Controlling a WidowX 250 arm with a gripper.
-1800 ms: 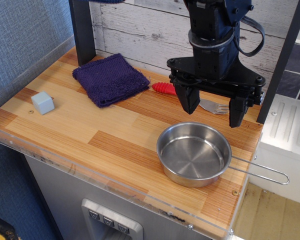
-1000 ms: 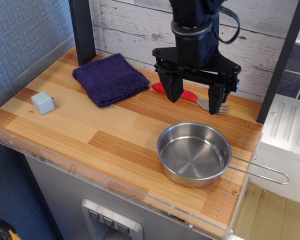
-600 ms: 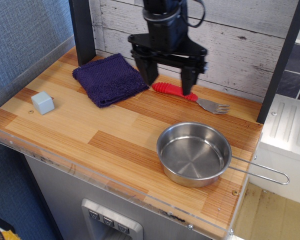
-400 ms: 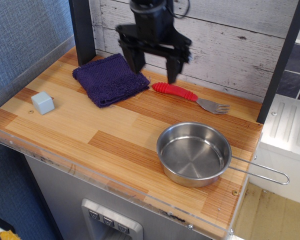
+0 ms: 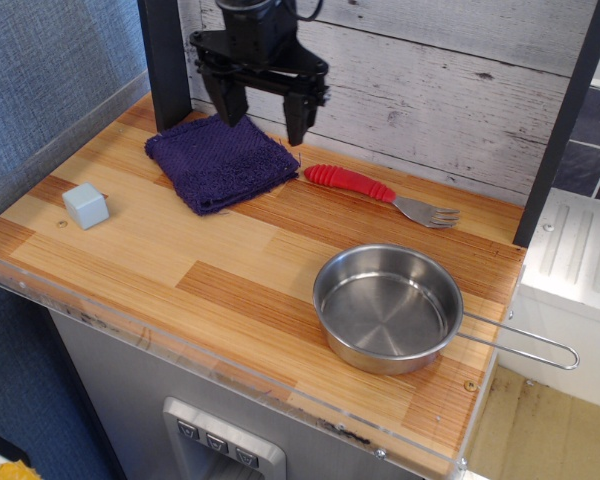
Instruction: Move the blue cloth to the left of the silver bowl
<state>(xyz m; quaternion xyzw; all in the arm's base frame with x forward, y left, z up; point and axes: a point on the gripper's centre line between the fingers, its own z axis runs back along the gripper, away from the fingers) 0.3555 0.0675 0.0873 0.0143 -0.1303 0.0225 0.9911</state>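
The blue cloth (image 5: 221, 160) is a dark navy-purple square lying flat at the back left of the wooden counter. The silver bowl (image 5: 388, 307) is a shiny shallow steel pan with a long wire handle (image 5: 520, 344), sitting at the front right. My gripper (image 5: 264, 115) is black, open and empty, hanging above the cloth's far right corner, close to the back wall. Its two fingers point down, one over the cloth's far edge and one just past its right corner.
A fork with a red handle (image 5: 378, 193) lies between the cloth and the bowl near the back wall. A small pale grey-blue cube (image 5: 86, 206) sits at the left. A dark post (image 5: 165, 60) stands at the back left. The counter's front has a clear plastic edge (image 5: 230, 372).
My gripper has moved steadily left and toward the back wall, from above the bowl's far side, past the fork, to above the cloth's far right corner. It stayed open. Nothing on the counter moved.
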